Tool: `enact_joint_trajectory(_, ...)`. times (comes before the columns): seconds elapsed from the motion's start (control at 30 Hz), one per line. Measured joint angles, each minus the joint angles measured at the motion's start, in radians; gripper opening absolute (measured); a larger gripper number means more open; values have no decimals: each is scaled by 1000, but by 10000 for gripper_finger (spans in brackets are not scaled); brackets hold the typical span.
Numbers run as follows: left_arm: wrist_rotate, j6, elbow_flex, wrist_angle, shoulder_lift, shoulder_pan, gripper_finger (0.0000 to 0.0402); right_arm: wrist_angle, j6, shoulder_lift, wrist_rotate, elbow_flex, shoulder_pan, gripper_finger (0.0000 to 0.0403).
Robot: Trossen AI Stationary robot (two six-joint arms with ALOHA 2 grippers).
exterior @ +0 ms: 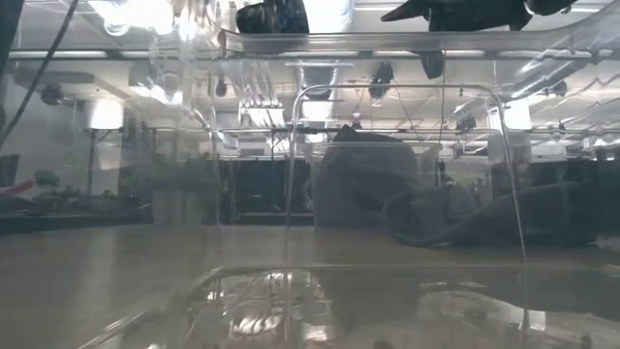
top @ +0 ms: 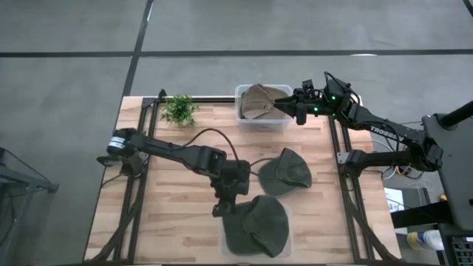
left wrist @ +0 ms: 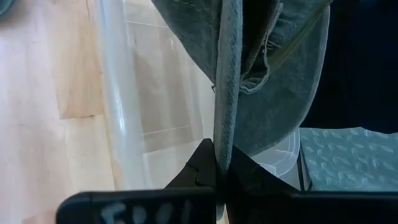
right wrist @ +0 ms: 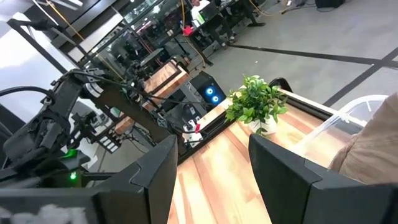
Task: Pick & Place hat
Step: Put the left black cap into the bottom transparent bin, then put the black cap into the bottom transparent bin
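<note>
White capital letters run along the right arm (top: 384, 133) in the high view; they look like the start of "TROSSEN", though only the first few can be made out. In the left wrist view a dark part at the base of the left arm's fingers (left wrist: 134, 208) carries pale marks that cannot be read as letters. Nothing else in the pictures bears any readable text, number or sign
</note>
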Motion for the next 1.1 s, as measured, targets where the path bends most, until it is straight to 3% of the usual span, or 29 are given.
enact_joint_trajectory(0.23, 1, 15, -6, 16, 0, 2, 13, 0, -4, 0, 1, 0, 0, 192)
enact_joint_trajectory(0.7, -9, -44, 12, 0, 0, 8, 142, 0, -15, 0, -11, 0, 0, 192)
enact_joint_trajectory(1.1, -79, -71, 113, -6, -2, 120, 151, 1, 20, -2, -193, 0, 0, 192)
